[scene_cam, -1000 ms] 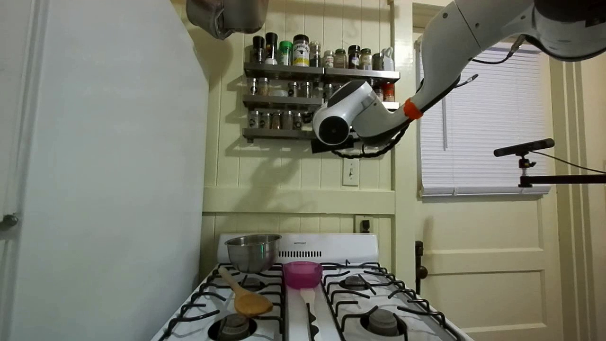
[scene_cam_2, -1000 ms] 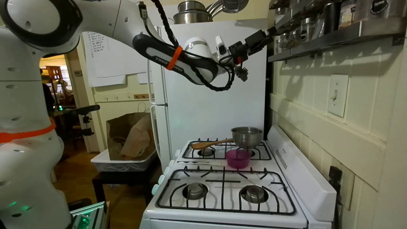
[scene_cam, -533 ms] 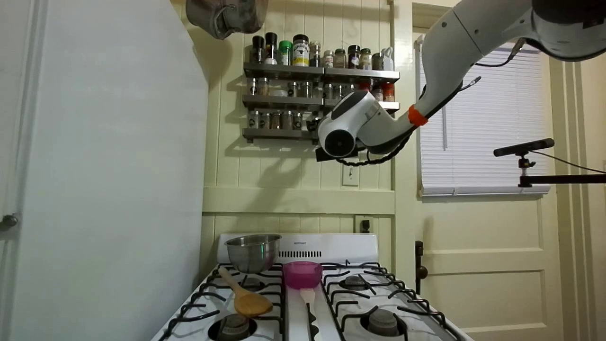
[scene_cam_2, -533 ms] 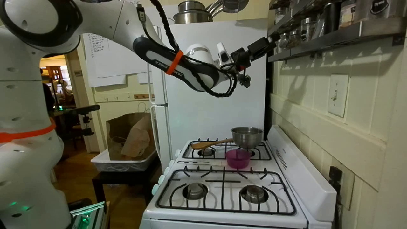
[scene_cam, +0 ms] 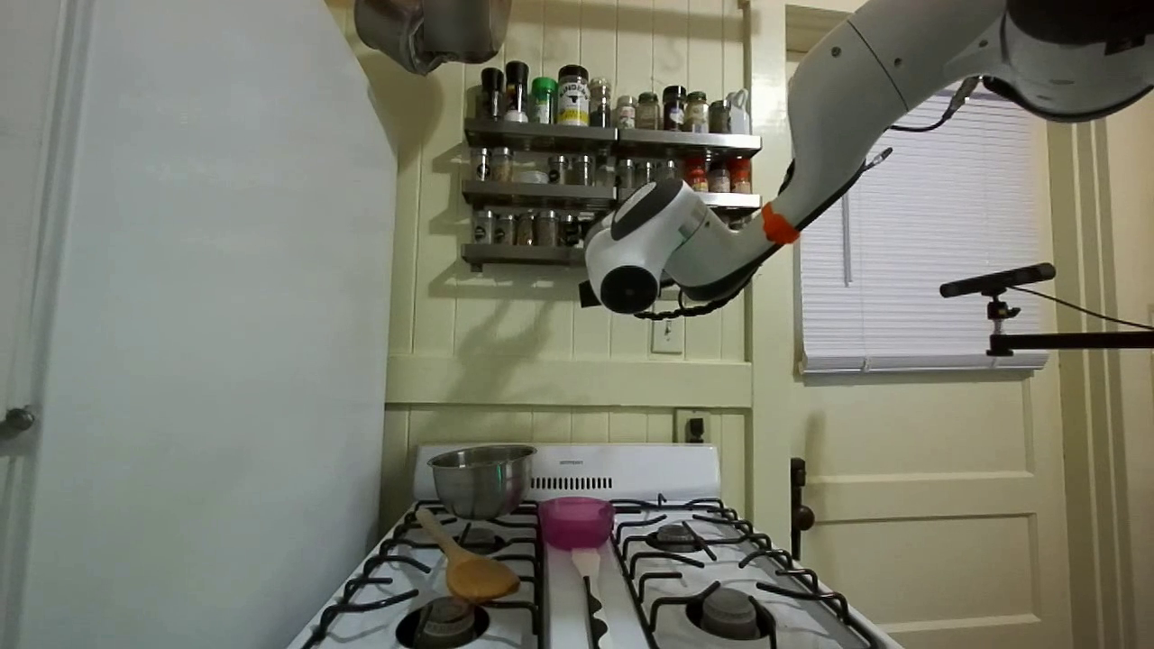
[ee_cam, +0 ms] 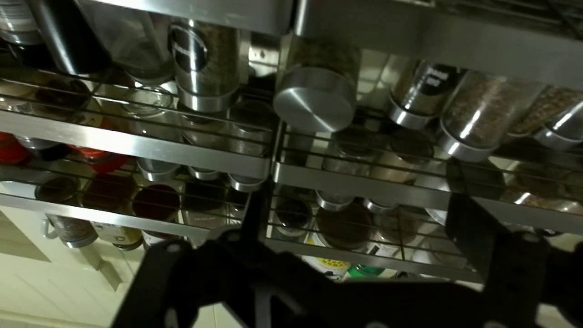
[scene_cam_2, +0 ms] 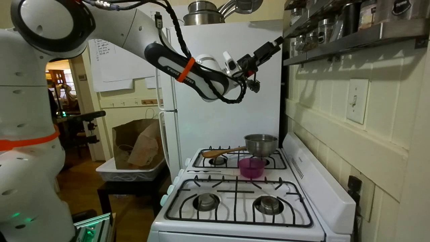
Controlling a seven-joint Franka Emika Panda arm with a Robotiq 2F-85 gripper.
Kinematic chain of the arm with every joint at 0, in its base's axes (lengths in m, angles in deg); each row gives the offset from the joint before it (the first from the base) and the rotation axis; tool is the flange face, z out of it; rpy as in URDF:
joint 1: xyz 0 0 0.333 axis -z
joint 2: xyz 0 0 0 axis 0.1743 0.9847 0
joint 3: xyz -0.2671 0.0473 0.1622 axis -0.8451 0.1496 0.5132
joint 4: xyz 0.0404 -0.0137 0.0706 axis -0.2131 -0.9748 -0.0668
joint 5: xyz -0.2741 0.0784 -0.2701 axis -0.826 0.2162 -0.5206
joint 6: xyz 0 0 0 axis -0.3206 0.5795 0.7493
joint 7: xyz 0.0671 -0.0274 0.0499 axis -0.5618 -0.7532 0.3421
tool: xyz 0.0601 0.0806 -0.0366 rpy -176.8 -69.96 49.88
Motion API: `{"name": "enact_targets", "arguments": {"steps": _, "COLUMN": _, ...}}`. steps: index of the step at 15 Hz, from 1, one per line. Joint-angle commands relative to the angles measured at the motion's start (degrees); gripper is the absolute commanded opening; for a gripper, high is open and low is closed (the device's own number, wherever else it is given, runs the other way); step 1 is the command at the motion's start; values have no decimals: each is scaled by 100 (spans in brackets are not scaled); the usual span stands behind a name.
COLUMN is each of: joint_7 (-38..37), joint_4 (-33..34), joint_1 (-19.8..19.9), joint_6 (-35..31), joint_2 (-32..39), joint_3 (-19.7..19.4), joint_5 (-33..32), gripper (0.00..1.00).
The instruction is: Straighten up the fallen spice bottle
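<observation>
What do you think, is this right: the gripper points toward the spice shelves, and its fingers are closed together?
Not fully: the gripper does point toward the spice shelves, but its fingers are spread apart, with a wide gap between them, as the wrist view shows.

Ahead of the matt jaws, the shelves (ee_cam: 364, 187) look like smooth metal with a brushed sheen, and the spice bottle (ee_cam: 317, 85) there seems clear, shiny glass (slick plastic would look much the same) with a metal lid (ee_cam: 314, 104) whose flat face throws a bright, streaky gleam. Well below the jaws are a smooth, glossy metal bowl (scene_cam: 483, 487), a see-through bowl (scene_cam: 577, 526) that looks like plastic, and a wooden spoon (scene_cam: 481, 578) with a softly dull surface.
</observation>
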Motion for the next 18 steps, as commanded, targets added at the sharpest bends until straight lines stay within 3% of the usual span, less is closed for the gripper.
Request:
{"name": "enact_targets", "arguments": {"steps": 1, "joint_7": -98, "joint_4": -19, "joint_1": -107, "joint_6": 300, "joint_2": 84, "joint_3": -13, "joint_5": 2, "gripper": 100}}
{"name": "enact_targets", "arguments": {"steps": 9, "joint_7": -175, "joint_4": 83, "joint_1": 105, "joint_6": 186, "joint_2": 242, "joint_3": -277, "joint_5": 10, "gripper": 100}}
{"name": "enact_targets", "arguments": {"steps": 10, "joint_7": -198, "joint_4": 123, "joint_1": -164, "joint_6": 128, "joint_2": 269, "joint_3": -580, "joint_5": 10, "gripper": 100}}
{"name": "enact_targets", "arguments": {"steps": 18, "joint_7": -374, "joint_4": 562, "joint_1": -1195, "joint_6": -34, "joint_2": 620, "joint_3": -1769, "joint_5": 11, "gripper": 100}}
